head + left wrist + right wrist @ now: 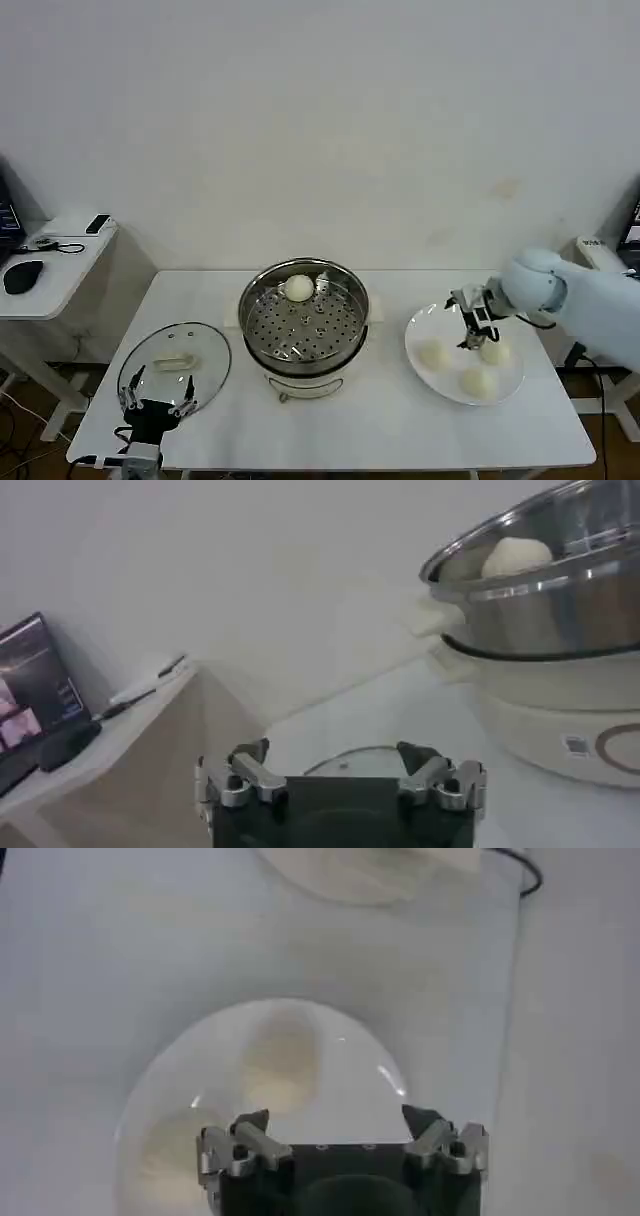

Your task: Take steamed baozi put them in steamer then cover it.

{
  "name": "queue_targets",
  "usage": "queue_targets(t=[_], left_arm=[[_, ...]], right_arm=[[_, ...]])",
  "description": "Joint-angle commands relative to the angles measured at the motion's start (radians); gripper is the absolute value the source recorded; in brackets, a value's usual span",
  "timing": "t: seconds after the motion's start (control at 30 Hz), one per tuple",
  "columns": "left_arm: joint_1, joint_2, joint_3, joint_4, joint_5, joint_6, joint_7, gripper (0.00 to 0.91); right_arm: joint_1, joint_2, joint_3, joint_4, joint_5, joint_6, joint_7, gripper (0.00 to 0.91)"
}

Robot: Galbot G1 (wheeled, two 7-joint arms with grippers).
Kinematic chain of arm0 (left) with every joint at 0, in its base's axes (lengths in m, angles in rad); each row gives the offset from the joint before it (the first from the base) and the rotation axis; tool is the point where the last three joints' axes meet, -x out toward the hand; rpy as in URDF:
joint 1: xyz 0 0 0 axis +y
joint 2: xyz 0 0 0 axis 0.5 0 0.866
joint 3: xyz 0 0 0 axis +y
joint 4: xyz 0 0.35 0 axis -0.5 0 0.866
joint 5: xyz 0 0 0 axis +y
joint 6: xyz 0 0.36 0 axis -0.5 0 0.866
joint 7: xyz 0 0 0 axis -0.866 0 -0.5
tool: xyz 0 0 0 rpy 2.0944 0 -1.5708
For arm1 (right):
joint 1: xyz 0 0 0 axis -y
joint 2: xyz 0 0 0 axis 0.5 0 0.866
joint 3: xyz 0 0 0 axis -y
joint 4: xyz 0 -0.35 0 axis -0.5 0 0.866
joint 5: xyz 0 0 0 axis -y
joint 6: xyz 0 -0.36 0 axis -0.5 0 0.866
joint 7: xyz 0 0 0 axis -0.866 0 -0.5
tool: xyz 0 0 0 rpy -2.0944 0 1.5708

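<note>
White plate (425, 372), three baozi (433, 353), steamer (352, 290), one

white table (380, 420) | steamer (303, 325) | cover (175, 362) | plate (450, 385)

My work surface is a white table (330, 425) set against a plain pale wall (320, 110). On it, to my right, lies a flat white round plate (424, 328). Off to my left stands a smaller white side table (62, 262), just beside the main one. A black computer mouse (22, 275) rests on it, with a small dark remote-like object (97, 223) nearer the wall. A lit screen (32, 695) stands on that side table. Cables (20, 418) trail on the floor below.
</note>
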Motion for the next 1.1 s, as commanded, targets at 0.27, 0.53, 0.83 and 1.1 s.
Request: queue_targets(t=[0.27,0.53,0.83,1.1], left_arm=[[0.018,-0.001,-0.025,-0.027,0.0,0.003,0.0,0.907],[0.025,-0.001,-0.041,-0.034,-0.001,0.004,0.001,0.907],[0.024,-0.004,-0.054,-0.022,-0.002,0.004,0.001,0.907],[0.024,-0.009,-0.054,-0.02,-0.002,0.004,0.001,0.907]], right_arm=[[-0.251,0.028,0.169,-0.076,-0.055,-0.009,-0.012,0.907],[-0.311,0.133,0.23,-0.175,-0.11,0.012,0.003,0.907],[-0.3,0.228,0.241,-0.267,-0.129,0.014,0.001,0.856],[-0.295,0.237,0.223,-0.275,-0.142,-0.003,-0.017,0.766]])
